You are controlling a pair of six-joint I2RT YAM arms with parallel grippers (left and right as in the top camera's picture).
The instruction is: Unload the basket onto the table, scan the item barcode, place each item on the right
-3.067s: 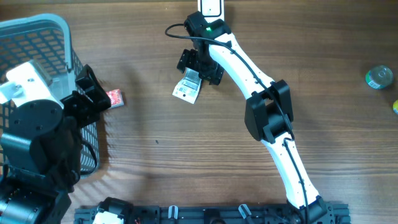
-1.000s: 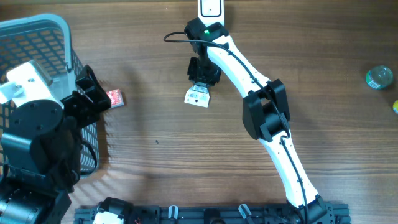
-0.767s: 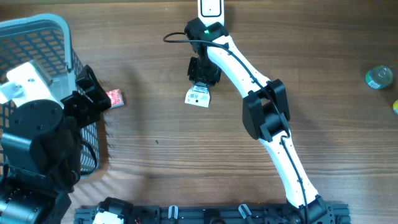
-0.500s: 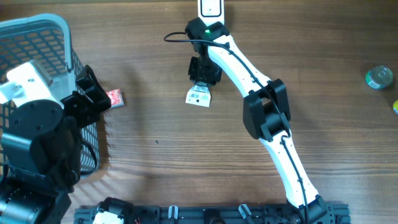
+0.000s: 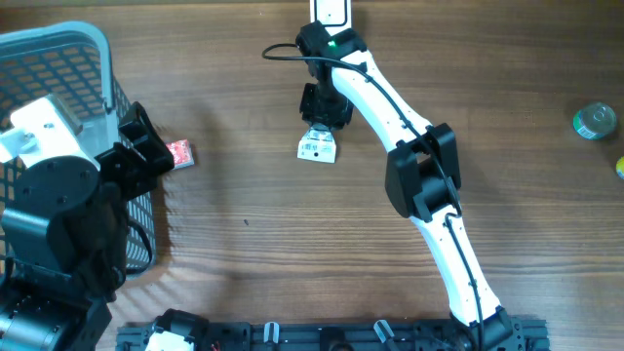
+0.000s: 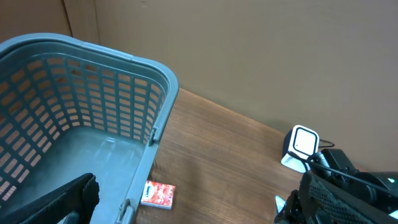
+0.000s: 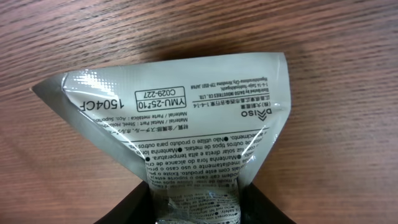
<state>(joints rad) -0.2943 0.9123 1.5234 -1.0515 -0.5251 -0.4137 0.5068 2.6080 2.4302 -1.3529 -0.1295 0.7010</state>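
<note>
My right hand (image 5: 321, 125), pinching the silver packet (image 5: 317, 148) by its top, has nudged it right, nearer the scanner (image 5: 331, 10). The barcode probably isn't facing it yet. My left hand (image 5: 154, 146) stays spread.

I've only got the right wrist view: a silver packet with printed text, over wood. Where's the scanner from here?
Observer: The white scanner stands at the table's far edge, just beyond the right tool, which grips the silver packet.
Operator: Okay. Is anything else lying on the table nearby?
Observer: A small red packet lies flat over to the left, right beside the blue-grey basket.
</note>
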